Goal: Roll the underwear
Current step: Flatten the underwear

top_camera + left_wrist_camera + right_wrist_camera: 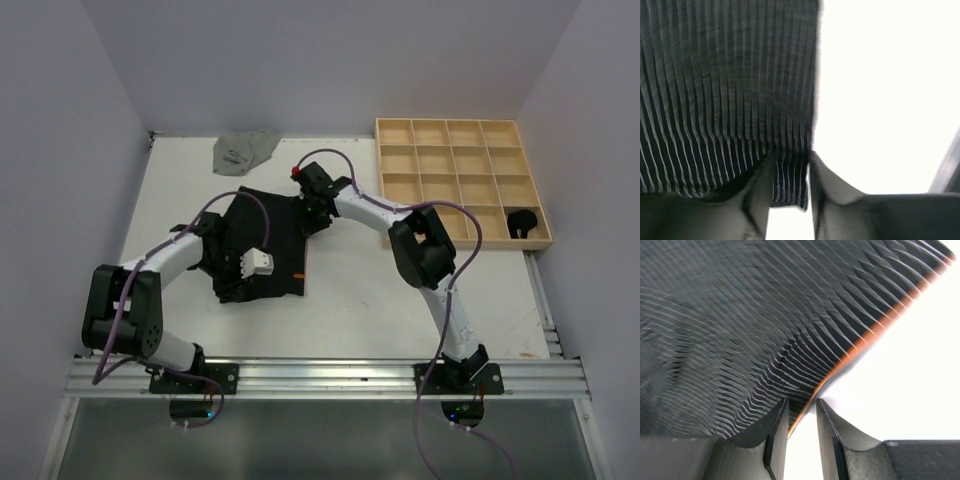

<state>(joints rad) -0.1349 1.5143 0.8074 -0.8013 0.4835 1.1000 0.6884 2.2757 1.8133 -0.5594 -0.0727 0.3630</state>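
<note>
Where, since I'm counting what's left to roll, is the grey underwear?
Top view: the grey underwear lies crumpled at the table's far edge, left of centre, just beyond the black underwear and left of the tray.

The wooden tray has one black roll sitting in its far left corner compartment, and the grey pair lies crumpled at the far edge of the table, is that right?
Not quite. The top external view shows the black roll in the near right corner compartment of the wooden tray, not the far left one. The grey pair does lie crumpled at the far edge, as you said.
</note>
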